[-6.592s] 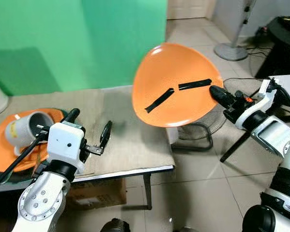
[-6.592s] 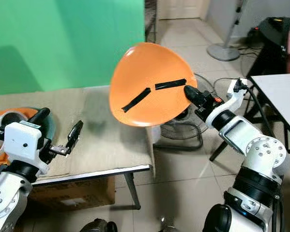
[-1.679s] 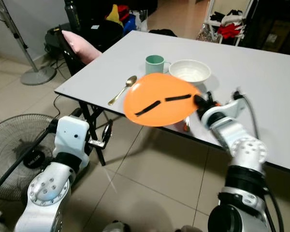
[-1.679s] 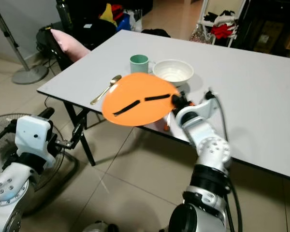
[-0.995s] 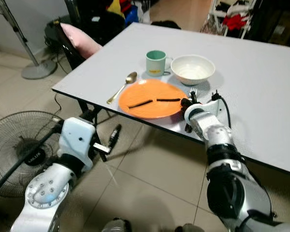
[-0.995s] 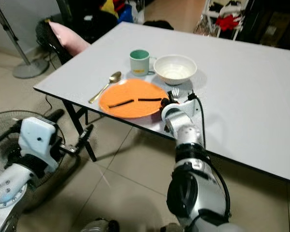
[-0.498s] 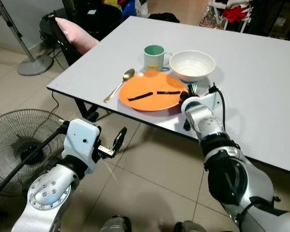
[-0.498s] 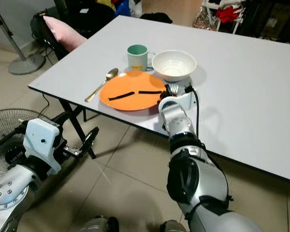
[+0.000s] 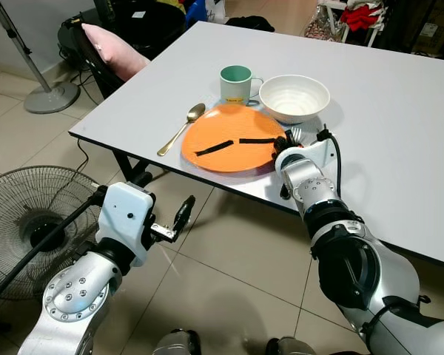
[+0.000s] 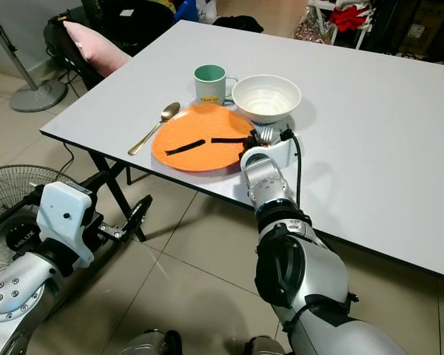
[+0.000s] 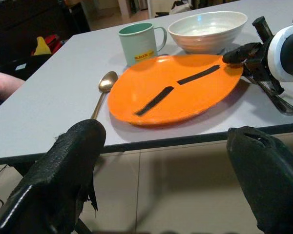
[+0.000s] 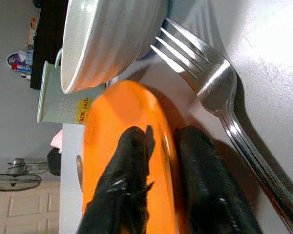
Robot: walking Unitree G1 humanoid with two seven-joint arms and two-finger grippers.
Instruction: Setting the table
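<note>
— Right arm's pose? And the plate?
— Stretched over the table (image 9: 399, 103); right gripper (image 12: 158, 146) pinching the orange plate (image 9: 229, 138) by its rim, beside the fork (image 12: 219, 92). Plate rests flat before the mug (image 9: 237, 83) and bowl (image 9: 294, 97), spoon (image 9: 182, 127) alongside.
— Changes?
— Seconds ago it was carried tilted in the air; now it's down.
— Left arm?
— Left gripper (image 11: 171, 165) is held in front of the table edge, fingers spread.

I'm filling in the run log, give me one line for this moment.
right gripper: shut on round orange plate rim | plate: on white table, between gold spoon and silver fork | left gripper: open, in front of table edge
</note>
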